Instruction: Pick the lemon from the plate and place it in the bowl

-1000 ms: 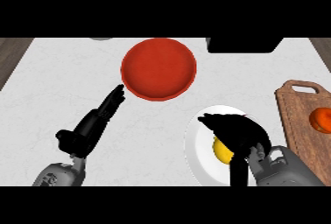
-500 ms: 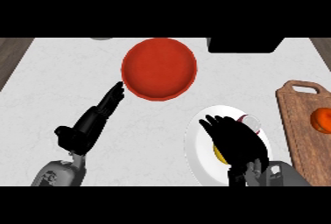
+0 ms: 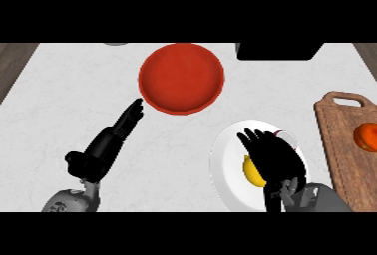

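A yellow lemon point(image 3: 253, 172) lies on the white plate point(image 3: 227, 169) at the lower right, and only its left part shows. My right hand point(image 3: 274, 158) lies over it, palm down, fingers spread and pointing away from me, so the rest of the lemon is hidden. The red bowl point(image 3: 180, 77) sits at the upper middle of the counter with nothing in it. My left hand point(image 3: 110, 142) rests at the lower left, open, its straight fingers pointing at the bowl's near left rim and ending just short of it.
A wooden cutting board point(image 3: 340, 144) with an orange fruit point(image 3: 366, 135) on it lies along the right edge. A black object point(image 3: 280, 50) stands at the back right, beyond the bowl. The counter's left edge meets dark wood.
My right hand has stayed over the plate and its fingers have gone from bunched to spread. The left hand has stayed put.
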You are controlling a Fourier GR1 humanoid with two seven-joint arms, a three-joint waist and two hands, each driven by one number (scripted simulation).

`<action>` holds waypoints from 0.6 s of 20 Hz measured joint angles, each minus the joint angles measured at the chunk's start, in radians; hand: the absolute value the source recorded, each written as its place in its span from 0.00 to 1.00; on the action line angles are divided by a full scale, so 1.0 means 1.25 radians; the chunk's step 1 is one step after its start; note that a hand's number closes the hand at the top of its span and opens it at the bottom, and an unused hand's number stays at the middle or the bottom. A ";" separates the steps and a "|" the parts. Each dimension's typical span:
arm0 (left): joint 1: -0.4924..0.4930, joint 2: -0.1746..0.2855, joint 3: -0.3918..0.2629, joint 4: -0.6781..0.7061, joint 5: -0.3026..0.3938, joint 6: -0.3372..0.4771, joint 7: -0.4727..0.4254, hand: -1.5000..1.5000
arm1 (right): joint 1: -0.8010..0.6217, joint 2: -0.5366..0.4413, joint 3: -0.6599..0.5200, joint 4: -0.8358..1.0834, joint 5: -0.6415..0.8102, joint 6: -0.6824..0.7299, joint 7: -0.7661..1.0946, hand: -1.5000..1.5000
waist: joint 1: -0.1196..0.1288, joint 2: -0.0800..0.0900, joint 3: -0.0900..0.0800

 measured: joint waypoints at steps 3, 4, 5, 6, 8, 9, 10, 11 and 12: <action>0.011 0.002 0.013 -0.007 -0.002 -0.019 -0.007 0.50 | -0.003 0.008 -0.029 0.037 0.020 0.005 -0.033 0.00 | 0.001 0.000 0.000; -0.001 -0.003 0.018 0.006 -0.006 -0.019 -0.009 0.50 | -0.003 0.013 -0.030 0.056 0.032 0.000 -0.045 0.00 | 0.000 0.000 0.000; -0.004 -0.008 0.021 0.010 -0.010 -0.022 -0.010 0.50 | 0.003 0.015 -0.037 0.056 0.040 0.003 -0.054 0.00 | 0.000 0.000 0.000; -0.006 -0.012 0.026 0.008 -0.012 -0.023 -0.005 0.50 | 0.004 0.019 -0.042 0.063 0.051 0.004 -0.066 0.00 | 0.000 0.000 0.000; -0.002 -0.017 0.031 0.013 -0.018 -0.029 -0.012 0.50 | 0.004 0.038 -0.041 0.085 0.079 -0.014 -0.085 0.00 | 0.001 -0.001 -0.001; -0.004 -0.024 0.029 0.012 -0.023 -0.027 -0.008 0.50 | 0.003 0.040 -0.045 0.099 0.090 -0.026 -0.103 0.00 | 0.001 -0.002 -0.002; -0.011 -0.031 0.030 0.014 -0.026 -0.024 -0.004 0.50 | 0.000 0.037 -0.054 0.108 0.095 -0.027 -0.122 0.00 | 0.001 -0.003 -0.003; -0.005 -0.028 0.032 -0.003 -0.024 -0.028 0.008 0.50 | 0.011 0.032 -0.050 0.112 0.109 -0.047 -0.140 0.00 | 0.001 -0.005 -0.004; -0.002 -0.032 0.030 -0.010 -0.030 -0.025 0.013 0.50 | 0.016 0.035 -0.051 0.113 0.118 -0.056 -0.151 1.00 | 0.001 -0.006 -0.005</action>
